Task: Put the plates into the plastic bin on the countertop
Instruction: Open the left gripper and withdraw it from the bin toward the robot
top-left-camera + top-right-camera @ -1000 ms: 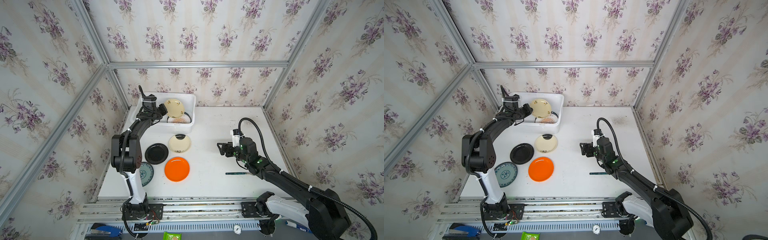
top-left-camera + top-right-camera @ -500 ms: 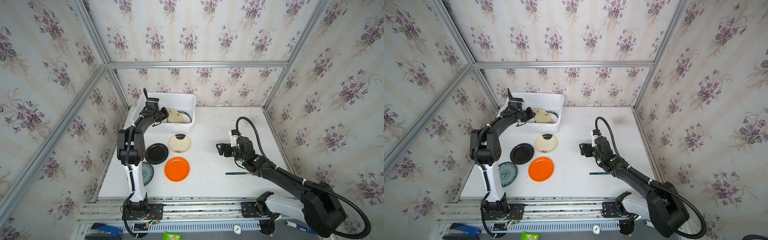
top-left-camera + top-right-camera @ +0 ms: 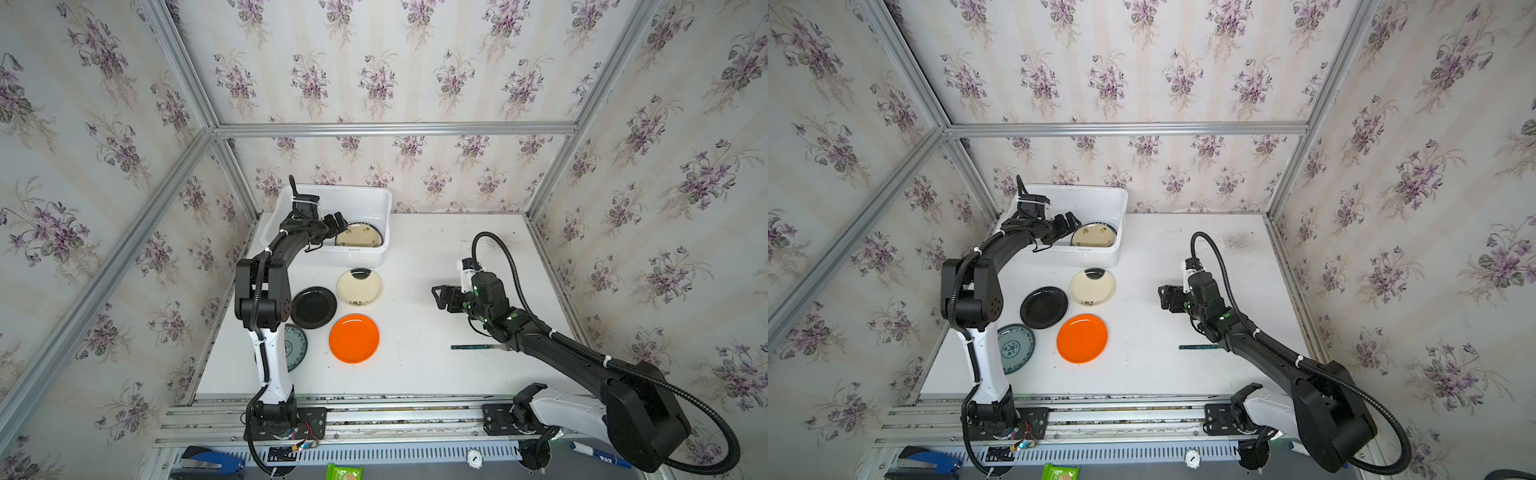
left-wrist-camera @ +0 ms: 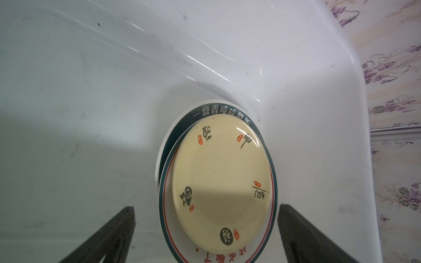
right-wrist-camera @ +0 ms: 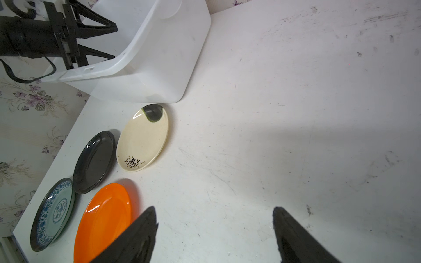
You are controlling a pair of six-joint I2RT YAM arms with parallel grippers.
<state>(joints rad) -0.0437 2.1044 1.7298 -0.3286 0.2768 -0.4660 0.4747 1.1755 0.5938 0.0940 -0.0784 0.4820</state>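
The plastic bin (image 3: 353,257) (image 3: 1088,259) stands at the back left of the countertop (image 3: 428,374). Inside it a cream plate (image 4: 221,182) (image 3: 358,236) lies on a white plate with a dark teal ring (image 4: 166,145). My left gripper (image 3: 338,224) (image 4: 205,208) hovers open over them, its fingers apart from the plates. In front of the bin lie a cream plate (image 3: 359,287), a black plate (image 3: 313,307), an orange plate (image 3: 354,338) and a teal-patterned plate (image 3: 1016,348). My right gripper (image 3: 440,297) (image 5: 214,211) is open and empty to their right.
A dark-handled fork (image 3: 473,346) lies on the countertop under my right arm. Aluminium framing (image 3: 374,399) edges the front, and wallpapered walls close in the other sides. My left arm (image 3: 266,299) covers part of the teal-patterned plate in a top view.
My left gripper lowered the cream plate into the bin and opened; the plate now lies on the ringed plate. My right gripper shifted slightly and stayed open.
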